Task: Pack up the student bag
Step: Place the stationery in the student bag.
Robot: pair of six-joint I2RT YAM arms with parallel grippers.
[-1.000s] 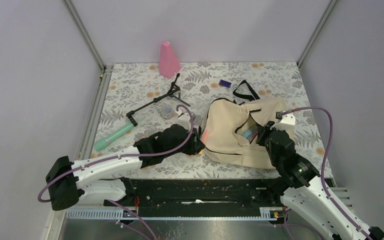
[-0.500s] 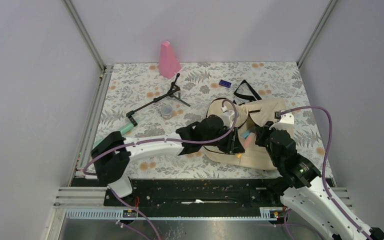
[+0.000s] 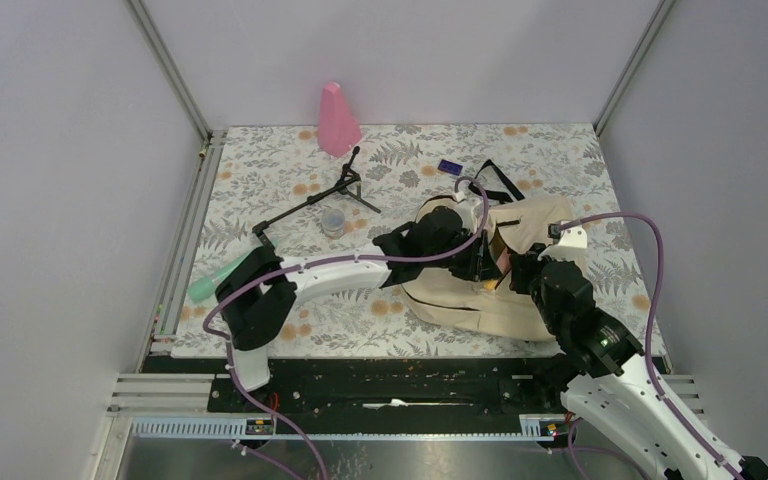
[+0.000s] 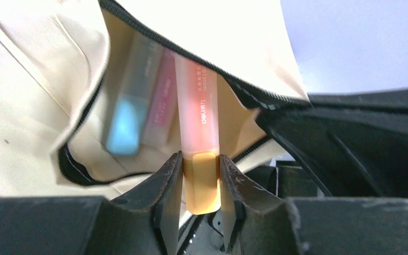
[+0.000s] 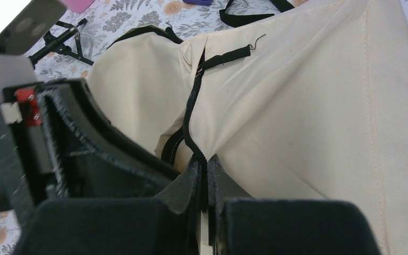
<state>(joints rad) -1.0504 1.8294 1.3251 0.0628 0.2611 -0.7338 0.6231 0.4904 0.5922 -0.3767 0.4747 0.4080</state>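
The student bag (image 3: 460,295), cream fabric with black zippers, lies at the table's right. My left gripper (image 3: 488,262) reaches over it to the pocket mouth. In the left wrist view it (image 4: 202,183) is shut on the cap end of an orange highlighter (image 4: 197,117), whose far end pokes into the open pocket (image 4: 90,159). A blue-capped marker (image 4: 125,125) and a pink marker (image 4: 159,103) lie inside. My right gripper (image 5: 204,169) is shut on the black zipper edge (image 5: 190,114) of the bag (image 5: 308,117), holding the opening up.
A pink cone-shaped item (image 3: 337,120) stands at the back. A black folding stand (image 3: 310,203), a small clear cup (image 3: 334,222) and a green tube (image 3: 208,282) lie left of the bag. A small purple item (image 3: 449,167) and black straps (image 3: 492,183) lie behind it.
My left arm has swung right from the bag's left side to its open pocket, carrying the highlighter. The right gripper has kept its hold on the zipper edge.
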